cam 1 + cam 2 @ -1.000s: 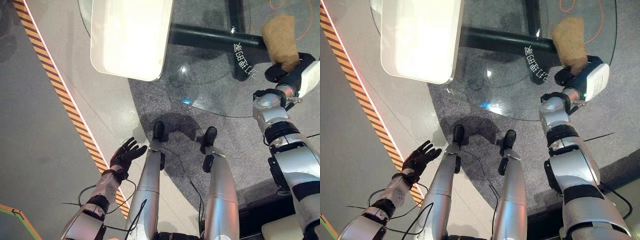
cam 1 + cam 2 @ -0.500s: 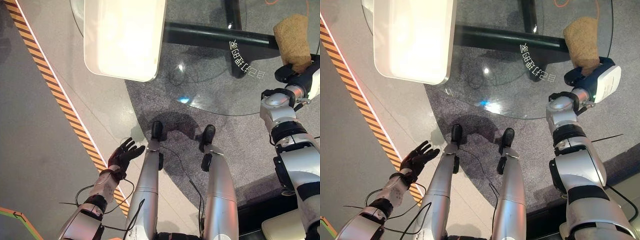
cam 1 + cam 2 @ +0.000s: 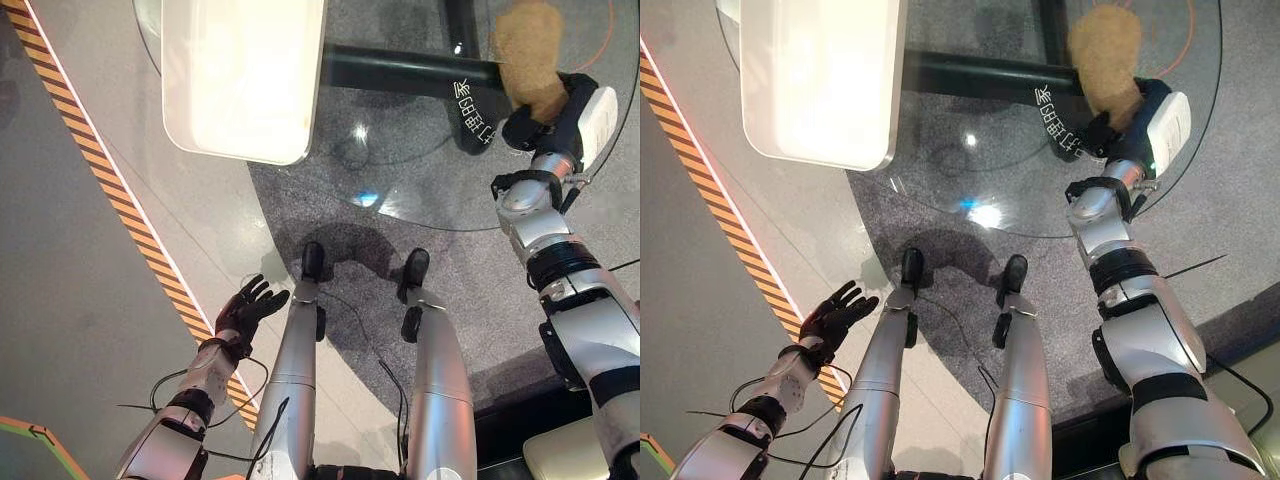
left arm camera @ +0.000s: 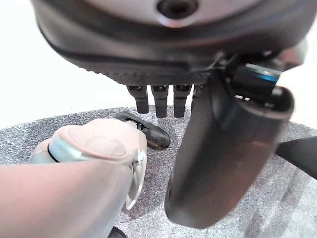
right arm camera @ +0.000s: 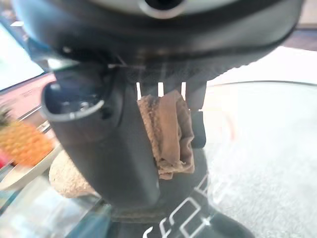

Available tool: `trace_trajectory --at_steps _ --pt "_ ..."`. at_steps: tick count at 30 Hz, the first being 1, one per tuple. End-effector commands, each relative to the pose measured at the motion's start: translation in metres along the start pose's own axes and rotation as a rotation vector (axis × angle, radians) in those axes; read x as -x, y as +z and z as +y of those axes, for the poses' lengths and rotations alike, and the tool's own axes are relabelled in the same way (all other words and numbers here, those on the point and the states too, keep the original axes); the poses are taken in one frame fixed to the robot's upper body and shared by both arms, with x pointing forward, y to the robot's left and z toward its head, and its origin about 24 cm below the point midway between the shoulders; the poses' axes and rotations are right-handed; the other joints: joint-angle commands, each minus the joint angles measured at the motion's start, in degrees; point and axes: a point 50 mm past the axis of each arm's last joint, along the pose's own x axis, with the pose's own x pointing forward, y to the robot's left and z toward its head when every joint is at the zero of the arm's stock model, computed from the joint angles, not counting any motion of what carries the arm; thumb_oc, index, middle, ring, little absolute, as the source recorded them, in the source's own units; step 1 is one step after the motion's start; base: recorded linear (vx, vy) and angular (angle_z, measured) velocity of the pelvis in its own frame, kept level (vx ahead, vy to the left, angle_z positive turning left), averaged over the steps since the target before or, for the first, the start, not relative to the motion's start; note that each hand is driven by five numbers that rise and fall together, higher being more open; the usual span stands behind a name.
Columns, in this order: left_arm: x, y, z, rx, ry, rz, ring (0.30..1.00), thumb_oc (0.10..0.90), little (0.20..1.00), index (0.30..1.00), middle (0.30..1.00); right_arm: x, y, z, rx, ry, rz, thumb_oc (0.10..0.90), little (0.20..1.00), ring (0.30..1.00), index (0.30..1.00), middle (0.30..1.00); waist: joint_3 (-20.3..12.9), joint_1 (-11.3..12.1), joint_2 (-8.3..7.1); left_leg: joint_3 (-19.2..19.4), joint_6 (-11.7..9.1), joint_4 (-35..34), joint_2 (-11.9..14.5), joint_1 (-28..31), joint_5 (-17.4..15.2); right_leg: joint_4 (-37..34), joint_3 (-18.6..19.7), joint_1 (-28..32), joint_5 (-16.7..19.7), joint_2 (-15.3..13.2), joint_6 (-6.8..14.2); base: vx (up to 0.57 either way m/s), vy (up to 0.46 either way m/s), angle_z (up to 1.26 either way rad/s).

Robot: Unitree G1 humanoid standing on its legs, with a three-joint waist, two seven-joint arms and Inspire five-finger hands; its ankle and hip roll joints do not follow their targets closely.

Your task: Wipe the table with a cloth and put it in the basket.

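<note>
A round glass table (image 3: 420, 190) fills the upper middle and upper right of the head views, seen from above. Its dark base and the grey carpet show through the glass. A large white tray (image 3: 245, 75) sits on the table at the upper left of the frame, its corner overhanging the table's edge. A striped yellow and black line (image 3: 120, 190) runs diagonally across the floor at the left.

The right arm reaches up from the lower right to the upper right of the frame. There the right hand (image 3: 535, 125) rests over the glass, holding a brown cloth (image 3: 528, 55). The cloth is bunched up in the hand, not spread out on the table surface. In the right wrist view, the fingers (image 5: 195, 119) and thumb are curled around a bunched fold of the cloth (image 5: 171, 134), pinching it firmly.

The left hand (image 3: 250, 308) hangs at the lower left of the frame, well away from the table, above the floor. Its fingers are spread and relaxed, and it holds nothing.

Judging from these views, the task is in its wiping stage. The cloth is in hand and on the glass, so the pickup is done. How much of the table is already wiped cannot be told. The cloth has yet to go in the basket.
</note>
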Motion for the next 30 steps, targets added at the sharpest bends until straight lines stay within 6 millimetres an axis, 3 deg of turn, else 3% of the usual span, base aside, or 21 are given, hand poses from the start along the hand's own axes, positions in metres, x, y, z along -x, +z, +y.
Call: trace_trajectory --at_steps 1,9,15,30 --pt "0.008 -0.012 0.011 0.033 0.037 -0.008 0.9 0.8 0.9 0.9 0.9 0.002 0.048 0.006 0.061 0.099 -0.284 0.1 0.2 0.3 0.3 0.3 -1.36 1.8 1.7 7.59 6.28 -1.09 -3.4 2.53 -1.52 -1.94 -3.49 1.72 0.19 4.09 -3.01 0.0 0.0 0.0" --pt "0.008 -0.013 0.007 0.036 0.035 -0.012 0.9 0.8 0.9 0.9 0.9 0.023 0.051 0.028 0.094 0.232 -0.333 0.1 0.2 0.3 0.3 0.3 -1.36 1.64 1.55 7.9 6.19 -1.22 -3.44 2.54 -1.31 -1.89 -3.65 1.68 -0.04 4.24 -3.18 0.0 0.0 0.0" --pt "0.005 -0.014 0.001 0.035 0.029 -0.016 0.9 0.8 0.9 0.9 0.9 0.048 0.042 0.05 0.136 0.379 -0.361 0.1 0.2 0.3 0.3 0.3 -1.36 1.31 1.48 8.31 6.24 -1.35 -3.46 2.48 -1.12 -2.03 -3.74 1.47 0.02 4.24 -3.23 0.0 0.0 0.0" --pt "0.002 -0.014 -0.007 0.034 0.025 -0.023 0.9 0.8 0.9 0.9 0.9 0.08 0.041 0.072 0.135 0.546 -0.409 0.1 0.2 0.3 0.3 0.3 -1.36 0.98 1.23 8.7 6.05 -1.24 -3.39 2.2 -0.74 -1.88 -3.78 1.12 0.04 4.28 -3.36 0.0 0.0 0.0"
